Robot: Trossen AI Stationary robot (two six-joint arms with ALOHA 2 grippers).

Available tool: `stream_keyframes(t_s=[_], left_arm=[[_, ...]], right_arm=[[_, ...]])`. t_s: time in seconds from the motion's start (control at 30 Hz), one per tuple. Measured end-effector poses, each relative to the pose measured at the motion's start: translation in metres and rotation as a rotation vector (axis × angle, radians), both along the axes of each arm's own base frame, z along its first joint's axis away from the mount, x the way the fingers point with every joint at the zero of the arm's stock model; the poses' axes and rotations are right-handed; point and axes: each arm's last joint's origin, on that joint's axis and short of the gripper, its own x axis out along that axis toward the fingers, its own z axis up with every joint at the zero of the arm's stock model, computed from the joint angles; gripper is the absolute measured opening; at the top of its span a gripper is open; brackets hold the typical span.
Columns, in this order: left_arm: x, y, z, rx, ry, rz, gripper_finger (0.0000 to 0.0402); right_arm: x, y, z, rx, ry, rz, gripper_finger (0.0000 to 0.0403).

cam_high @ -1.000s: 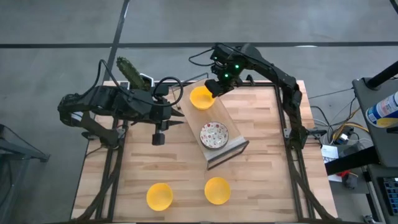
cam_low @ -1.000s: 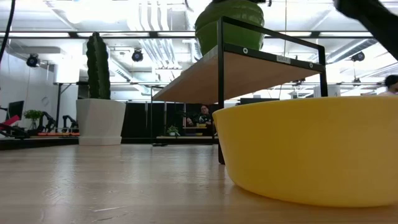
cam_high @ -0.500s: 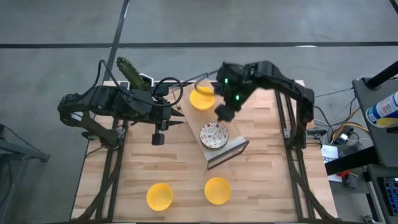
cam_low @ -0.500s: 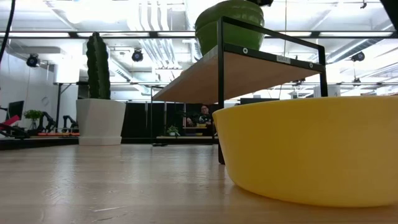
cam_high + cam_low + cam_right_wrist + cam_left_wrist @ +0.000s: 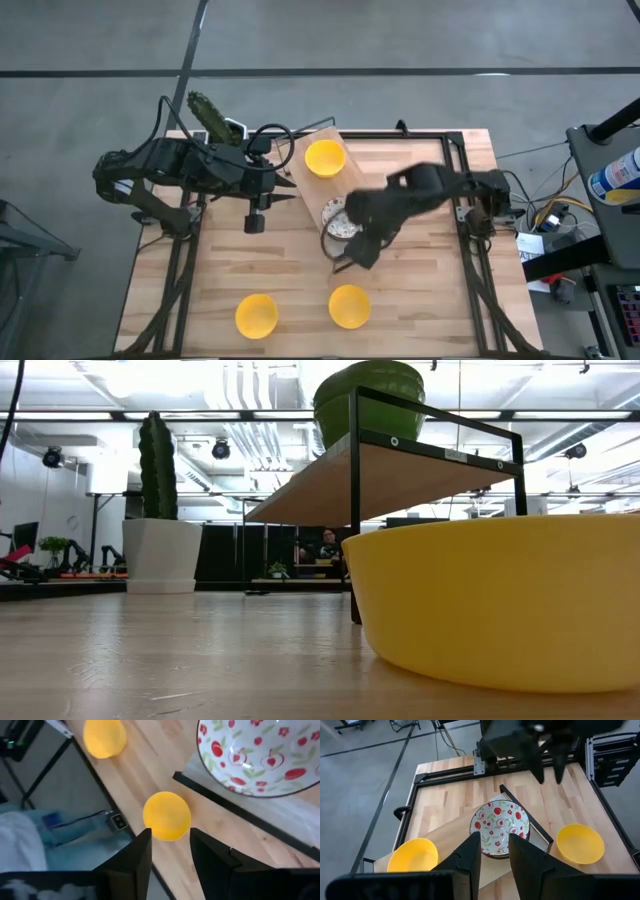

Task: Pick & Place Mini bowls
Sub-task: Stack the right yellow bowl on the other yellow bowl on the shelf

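Right jaws (image 5: 170,852) (empty, parted) above front yellow bowl (image 5: 166,816)

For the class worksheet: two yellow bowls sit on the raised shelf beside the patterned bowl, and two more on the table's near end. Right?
Not quite. The high view shows only one yellow bowl on the shelf beside the patterned bowl; the other two do sit on the table's near end.

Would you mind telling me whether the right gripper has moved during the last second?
Yes. The right gripper has swung from beside the yellow bowl on the shelf's far end, past the speckled bowl, toward the table's near side.
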Motion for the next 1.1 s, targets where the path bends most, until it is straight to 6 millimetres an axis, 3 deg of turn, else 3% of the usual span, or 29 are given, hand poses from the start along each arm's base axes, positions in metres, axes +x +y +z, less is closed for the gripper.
stream_keyframes(t_s=[0.43,0.7,1.1], left_arm=[[0.0,0.0,-0.001,-0.01,0.005,0.007,0.0094],[0.0,0.0,-0.001,-0.006,0.006,0.004,0.0094],[0.0,0.0,-0.001,-0.006,0.006,0.005,0.0094]], right_arm=[[0.013,0.071,-0.071,-0.07,0.267,-0.057,0.0127],[0.005,0.096,-0.129,-0.096,0.454,-0.111,0.0127],[0.014,0.108,-0.197,0.027,0.429,-0.259,0.0127]])
